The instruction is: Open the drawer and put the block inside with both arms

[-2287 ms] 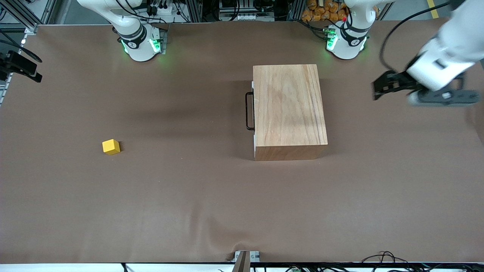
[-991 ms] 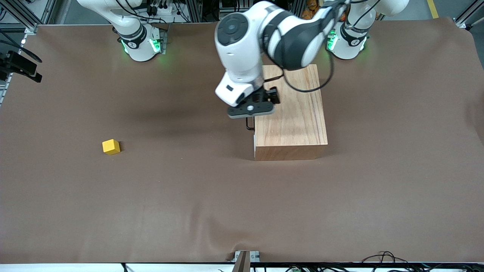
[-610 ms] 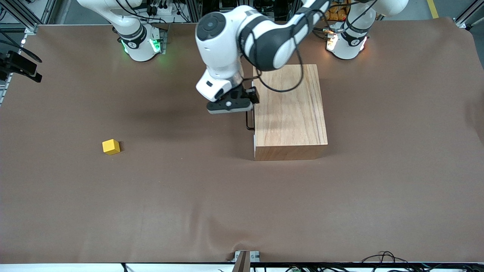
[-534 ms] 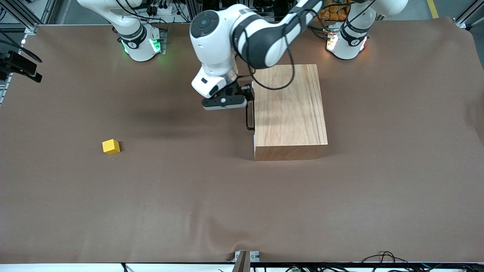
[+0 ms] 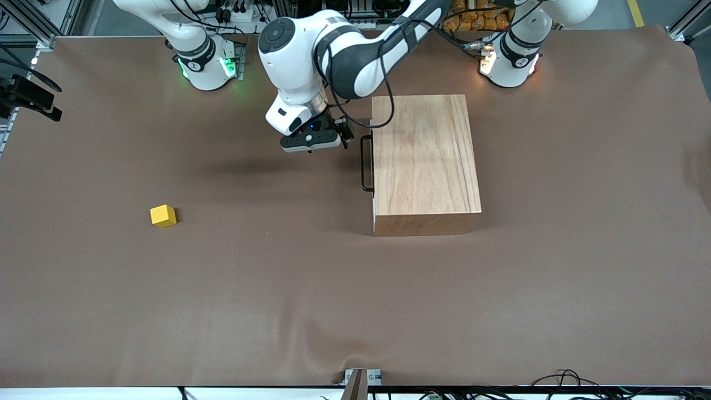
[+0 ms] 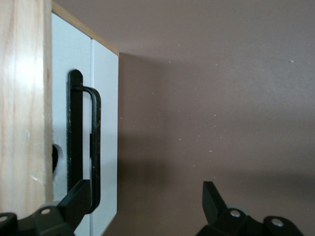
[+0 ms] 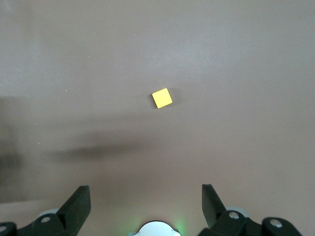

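The left gripper [image 5: 328,139] hovers fingers spread over bare table, just upper-left of the black handle [image 5: 366,163]. The drawer [image 6: 83,128] (white front, flush with its pale wooden box [image 5: 425,161]) sits shut, centre frame. Lower left, the little yellow block [image 5: 163,215] sits alone. The right gripper [image 7: 145,209] waits high above it, fingers wide.

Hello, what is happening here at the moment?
The left claw hangs open over the table in front of the drawer, beside its black handle but not gripping it. The drawer is not yet opened. The yellow block lies untouched toward the right arm's end. The right claw waits open, high above it.
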